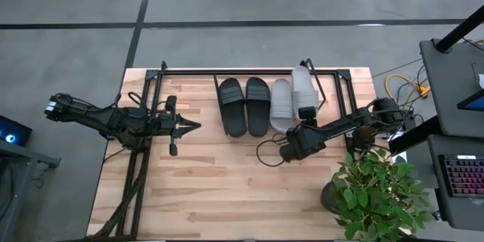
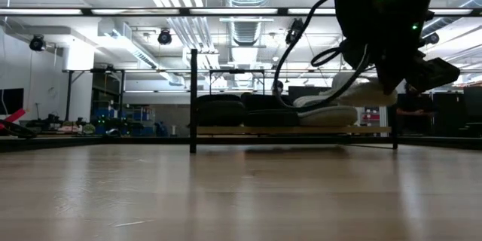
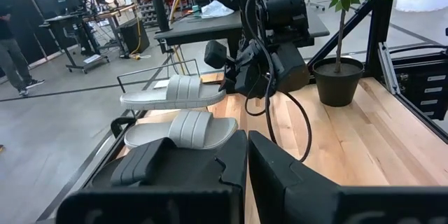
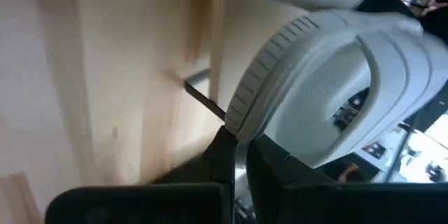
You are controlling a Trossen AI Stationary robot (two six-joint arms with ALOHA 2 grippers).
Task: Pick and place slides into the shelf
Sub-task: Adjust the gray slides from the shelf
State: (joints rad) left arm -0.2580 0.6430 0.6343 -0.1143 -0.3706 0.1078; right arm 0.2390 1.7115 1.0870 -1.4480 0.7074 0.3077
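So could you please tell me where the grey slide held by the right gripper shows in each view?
High: held grey slide over shelf's right end.
Low: right, raised, partly behind the arm.
Left wrist: upper grey slide.
Right wrist: right of centre, reaching the right edge.
Shared landmark: the other grey slide beside it.

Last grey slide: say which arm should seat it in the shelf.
Right. The right gripper already holds the raised grey slide above the shelf; the left gripper waits away from it.

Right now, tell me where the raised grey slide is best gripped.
By the thin sole edge, as the right gripper pinches the raised grey slide now. It is held level above the shelf, strap up, beside the other grey slide. Coming from its outer, free side looks safest. The left gripper waits apart.
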